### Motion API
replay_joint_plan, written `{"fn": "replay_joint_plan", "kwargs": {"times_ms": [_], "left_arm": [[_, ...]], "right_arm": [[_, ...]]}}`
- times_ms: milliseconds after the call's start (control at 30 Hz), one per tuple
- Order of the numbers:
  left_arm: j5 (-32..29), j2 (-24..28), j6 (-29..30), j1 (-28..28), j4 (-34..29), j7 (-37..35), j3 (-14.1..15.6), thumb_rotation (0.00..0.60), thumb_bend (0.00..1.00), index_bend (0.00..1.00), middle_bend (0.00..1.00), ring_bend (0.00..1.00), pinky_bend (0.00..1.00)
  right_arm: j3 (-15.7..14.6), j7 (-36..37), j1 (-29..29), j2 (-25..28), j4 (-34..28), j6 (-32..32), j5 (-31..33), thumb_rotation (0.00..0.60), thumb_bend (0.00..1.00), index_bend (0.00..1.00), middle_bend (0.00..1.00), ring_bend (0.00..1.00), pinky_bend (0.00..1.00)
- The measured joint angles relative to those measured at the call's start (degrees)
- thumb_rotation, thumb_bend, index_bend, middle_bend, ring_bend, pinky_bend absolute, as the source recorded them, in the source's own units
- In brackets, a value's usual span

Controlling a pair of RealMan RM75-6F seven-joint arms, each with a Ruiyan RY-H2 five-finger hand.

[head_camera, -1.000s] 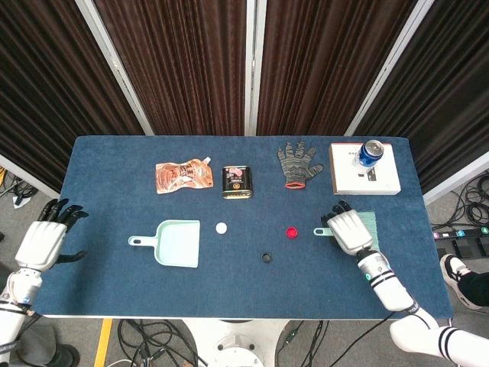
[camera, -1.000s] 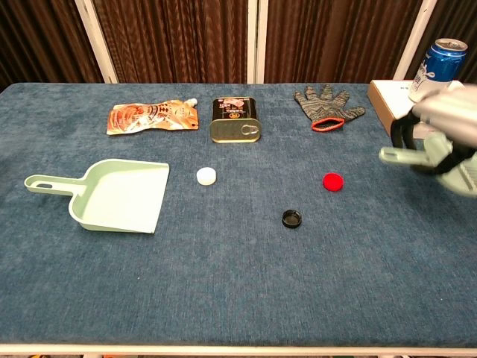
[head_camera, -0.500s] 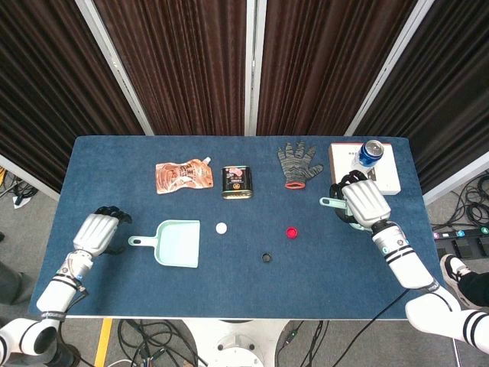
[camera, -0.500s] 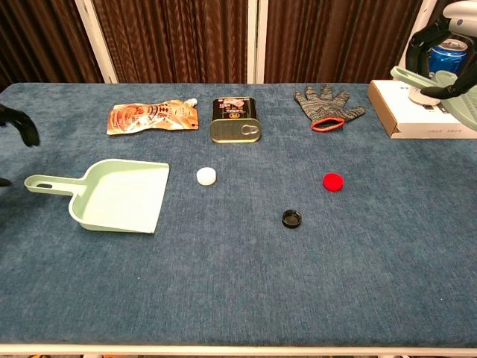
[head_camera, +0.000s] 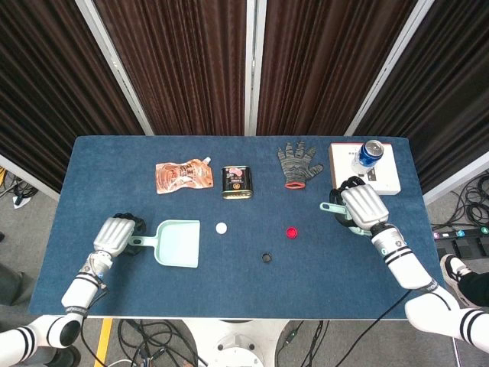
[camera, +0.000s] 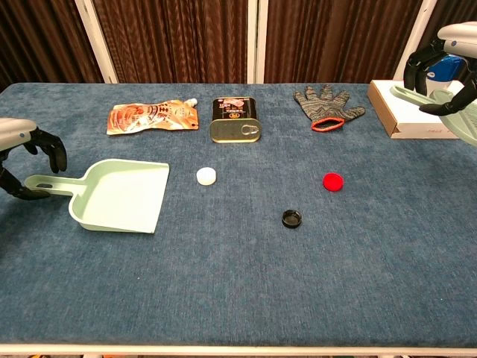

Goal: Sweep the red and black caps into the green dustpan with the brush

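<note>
Your right hand (head_camera: 361, 208) is clamped on the one brush (camera: 440, 104), held up near the box (head_camera: 365, 169) and well apart from the caps. Your left hand (camera: 22, 158) has its fingers curled apart around the handle of the one dustpan (camera: 123, 195); whether they grip it, I cannot tell. Three caps lie on the table (camera: 238, 283): one red (camera: 332, 181), one black (camera: 292, 218), one white (camera: 206, 176) nearest the dustpan.

Dark ribbed curtains (head_camera: 183, 61) behind blue-clothed table (head_camera: 229, 275)
</note>
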Motion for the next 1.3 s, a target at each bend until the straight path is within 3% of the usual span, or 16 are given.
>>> {"fn": "replay_joint_plan", "kwargs": {"times_ms": [767, 1067, 1300], "left_arm": [[0.41, -0.74, -0.09, -1.39, 0.4, 0.09, 1.73, 0.6, 0.34, 0.5, 0.49, 0.32, 0.26], [0.94, 1.31, -3.1, -3.81, -0.95, 1.85, 2.24, 0.6, 0.35, 0.51, 0.5, 0.32, 0.26], [-2.87, 2.88, -5.32, -6.23, -2.54, 4.89, 1.07, 0.6, 0.35, 0.51, 0.5, 0.32, 0.26]], "right_arm": [[-1.87, 4.63, 0.71, -2.91, 1.5, -0.64, -0.77, 0.6, 0.45, 0.69, 0.62, 0.28, 0.19], [-2.38, 16.92, 3.15, -7.65, 6.46, -2.16, -5.7, 0.6, 0.54, 0.71, 0.62, 0.28, 0.19], [-4.33, 31.03, 6.23, -15.07, 16.89, -0.5, -13.69, 0.6, 0.57, 0.72, 0.62, 0.28, 0.19]]}}
